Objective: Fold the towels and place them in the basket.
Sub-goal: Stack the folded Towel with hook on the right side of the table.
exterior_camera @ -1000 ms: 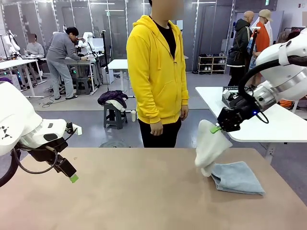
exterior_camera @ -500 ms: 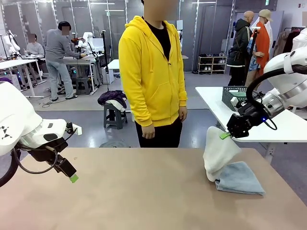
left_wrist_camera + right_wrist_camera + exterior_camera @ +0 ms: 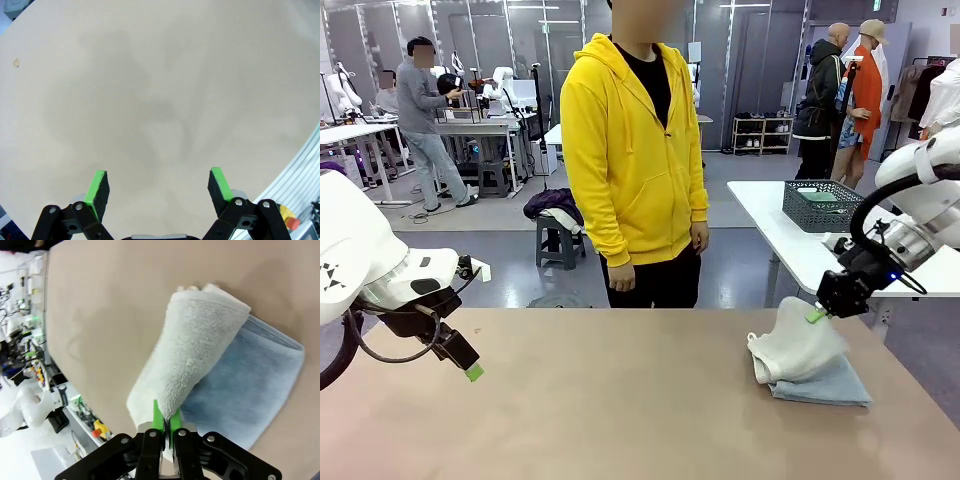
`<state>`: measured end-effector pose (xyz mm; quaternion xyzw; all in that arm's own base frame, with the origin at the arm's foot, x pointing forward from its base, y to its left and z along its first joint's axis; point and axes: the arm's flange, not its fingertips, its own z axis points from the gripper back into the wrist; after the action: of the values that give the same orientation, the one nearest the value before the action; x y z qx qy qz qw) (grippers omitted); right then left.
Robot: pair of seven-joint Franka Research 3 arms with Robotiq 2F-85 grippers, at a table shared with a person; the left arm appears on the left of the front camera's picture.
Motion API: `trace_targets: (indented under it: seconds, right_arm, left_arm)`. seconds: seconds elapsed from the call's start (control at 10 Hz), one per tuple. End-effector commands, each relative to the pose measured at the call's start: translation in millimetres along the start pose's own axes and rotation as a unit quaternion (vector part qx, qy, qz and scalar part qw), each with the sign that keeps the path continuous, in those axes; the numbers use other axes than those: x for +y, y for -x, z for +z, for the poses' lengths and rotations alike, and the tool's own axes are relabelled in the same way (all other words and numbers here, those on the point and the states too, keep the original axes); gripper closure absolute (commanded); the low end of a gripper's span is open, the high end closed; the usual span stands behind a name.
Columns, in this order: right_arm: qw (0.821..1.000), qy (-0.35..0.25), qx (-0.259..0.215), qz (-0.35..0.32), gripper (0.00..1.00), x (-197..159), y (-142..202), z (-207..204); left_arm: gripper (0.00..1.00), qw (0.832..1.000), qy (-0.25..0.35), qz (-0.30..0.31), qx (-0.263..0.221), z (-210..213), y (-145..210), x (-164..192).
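My right gripper [image 3: 817,315] is shut on an edge of the cream-white towel [image 3: 793,348], which droops onto the folded grey-blue towel [image 3: 830,384] lying flat at the table's right. In the right wrist view the cream-white towel [image 3: 196,354] hangs from the pinched pads of the gripper [image 3: 164,423] and lies across the grey-blue towel [image 3: 252,385]. The dark lattice basket [image 3: 824,206] stands on a white table behind the right arm. My left gripper [image 3: 470,369] hovers open above the table's left side, and its wrist view shows the gripper [image 3: 159,192] holding nothing over bare tabletop.
A person in a yellow hoodie [image 3: 635,150] stands at the far edge of the tan table [image 3: 620,400], hands hanging down. The white side table [image 3: 790,240] lies beyond the right corner. Other people and benches are far behind.
My right gripper has moved right and down, lowering the cream-white towel from hanging in the air onto the grey-blue towel. The left arm has stayed put.
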<state>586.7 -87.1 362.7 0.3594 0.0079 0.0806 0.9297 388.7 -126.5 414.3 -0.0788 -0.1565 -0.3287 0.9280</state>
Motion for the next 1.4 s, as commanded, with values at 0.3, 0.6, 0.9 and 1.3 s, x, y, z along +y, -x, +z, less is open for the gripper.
trace_targets:
  seconds: [0.3, 0.6, 0.9, 1.3]
  right_arm:
    - [0.990, 0.123, -0.010, -0.066, 0.94, -28, 25, -24]
    - [0.986, 0.146, -0.007, -0.074, 0.77, -24, 32, -27]
    - [0.986, 0.151, -0.018, -0.072, 0.54, -13, 36, -20]
    - [0.980, 0.185, -0.036, -0.068, 0.13, 9, 36, -2]
  left_arm:
    - [0.00, 1.000, -0.006, 0.004, 0.005, 0, -2, 0]
    - [0.00, 1.000, -0.006, 0.004, 0.005, 0, -2, 0]
    - [0.00, 1.000, -0.006, 0.004, 0.005, 0, -2, 0]
    - [0.00, 1.000, -0.006, 0.004, 0.005, 0, -2, 0]
